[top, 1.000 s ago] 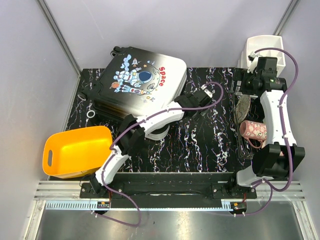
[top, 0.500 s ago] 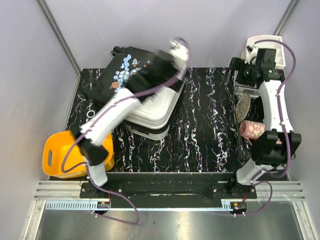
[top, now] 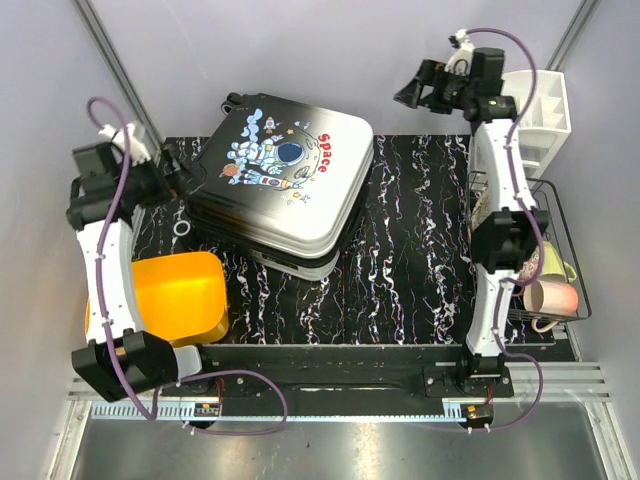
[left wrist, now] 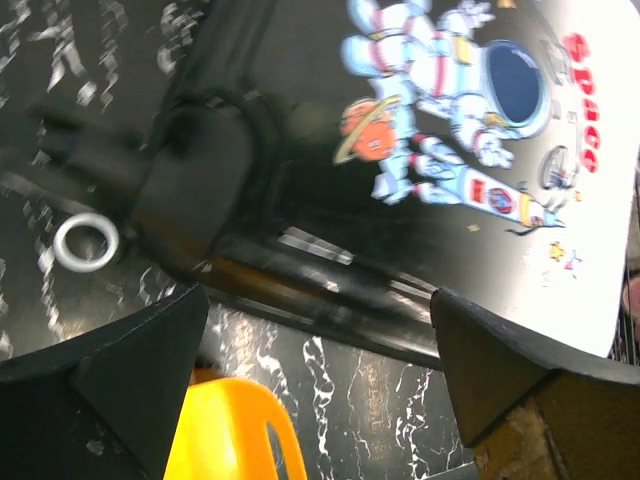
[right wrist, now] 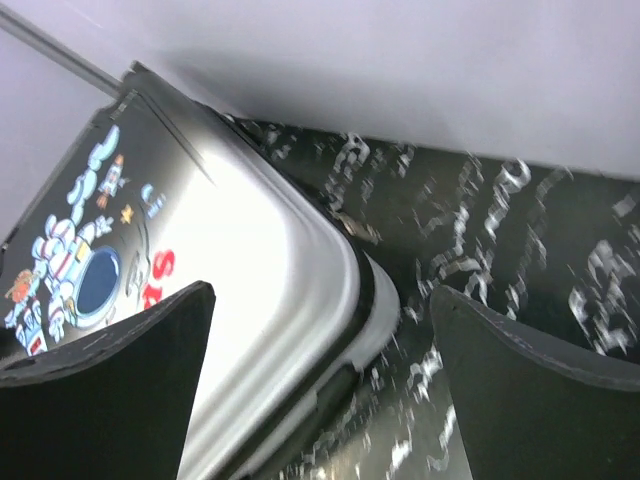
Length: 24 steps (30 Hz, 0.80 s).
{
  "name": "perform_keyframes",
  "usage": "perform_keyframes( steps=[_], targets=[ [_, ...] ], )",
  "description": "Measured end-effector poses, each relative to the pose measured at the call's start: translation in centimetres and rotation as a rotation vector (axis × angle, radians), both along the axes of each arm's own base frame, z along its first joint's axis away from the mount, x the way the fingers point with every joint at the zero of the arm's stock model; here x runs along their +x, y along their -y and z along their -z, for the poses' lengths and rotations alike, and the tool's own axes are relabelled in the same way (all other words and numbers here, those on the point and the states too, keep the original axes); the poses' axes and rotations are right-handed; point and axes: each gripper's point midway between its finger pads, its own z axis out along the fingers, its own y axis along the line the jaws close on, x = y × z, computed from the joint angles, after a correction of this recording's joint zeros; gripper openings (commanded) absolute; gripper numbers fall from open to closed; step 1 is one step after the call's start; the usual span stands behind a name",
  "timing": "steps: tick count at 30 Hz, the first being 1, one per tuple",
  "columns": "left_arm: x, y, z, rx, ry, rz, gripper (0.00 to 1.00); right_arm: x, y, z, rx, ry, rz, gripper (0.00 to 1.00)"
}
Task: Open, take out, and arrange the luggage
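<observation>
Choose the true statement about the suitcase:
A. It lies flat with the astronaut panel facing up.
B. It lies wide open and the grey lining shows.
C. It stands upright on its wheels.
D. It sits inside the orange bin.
A: the luggage lies flat on the table with the astronaut picture facing up, and no lining is visible.

luggage (top: 280, 180): your small black hard-shell suitcase, astronaut and red "Space" on top
state: shut
pose: flat, turned askew
place: desk's far-left part

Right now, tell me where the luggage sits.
In the top view, the luggage lies closed on the far left of the table, beyond the orange bin.
</observation>
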Motion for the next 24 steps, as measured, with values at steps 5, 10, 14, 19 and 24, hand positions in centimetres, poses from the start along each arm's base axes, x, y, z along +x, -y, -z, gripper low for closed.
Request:
perform_keyframes(
  steps=[5,10,14,19,24],
  targets=[
    [-2.2,-3.7,2.7,-0.067,-0.055,-0.116,0.99,3.3,-4.9,0.9,0.044,0.052,-0.089,1.00],
    [-3.5,-3.8,6.6,-0.116,-0.146,-0.132,0.99,4.2,-9.2,4.1,0.091,0.020,-0.162,1.00],
    [-3.8,-3.5,8.4,-0.149,-0.186,-0.141,0.99,3.9,-11.6,6.1,0.103,-0.010,-0.201,1.00],
    [-2.6,-3.2,8.8,-0.208,-0.156,-0.140,0.96,3.1,-14.6,7.2,0.130,-0.021,-0.269,0.94],
    [-0.7,-2.5,9.6,-0.307,-0.150,-0.110,0.92,2.7,-14.2,8.7,0.181,-0.045,-0.314,0.81]
  ],
)
